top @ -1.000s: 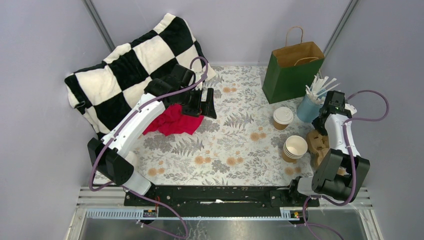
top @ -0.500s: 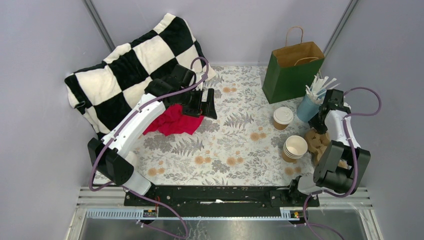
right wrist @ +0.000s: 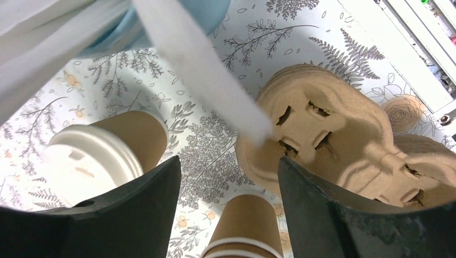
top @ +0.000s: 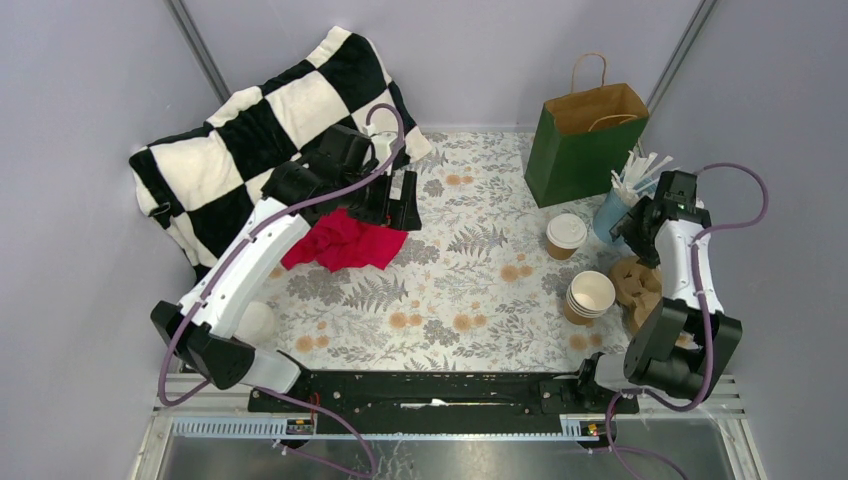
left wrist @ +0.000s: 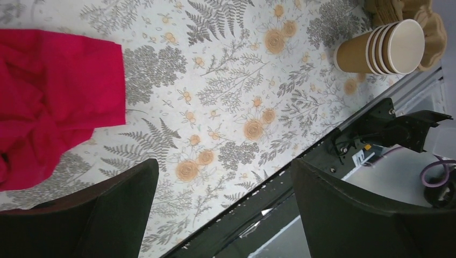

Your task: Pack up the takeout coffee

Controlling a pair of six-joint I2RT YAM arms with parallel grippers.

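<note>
The takeout coffee [top: 566,236], a brown paper cup with a white lid, stands upright on the floral cloth in front of the green bag; it also shows at the left of the right wrist view as the lidded cup [right wrist: 97,156]. My right gripper [top: 631,224] hovers just right of it, beside the blue cup. In its own view the right gripper [right wrist: 228,166] is open with nothing between its fingers. My left gripper [top: 405,200] hangs open over the red cloth [top: 345,242], far from the coffee, and the left gripper [left wrist: 224,166] holds nothing.
A green paper bag [top: 585,135] stands open at the back right. A blue cup [top: 612,218] holds white stirrers [right wrist: 199,64]. A stack of lidless cups [top: 588,297] lies beside the molded carrier [top: 640,285]. A checkered pillow [top: 260,140] fills the back left.
My right gripper has opened wider and its wrist has shifted slightly back and right. The left arm has drawn a little left and back over the red cloth.
</note>
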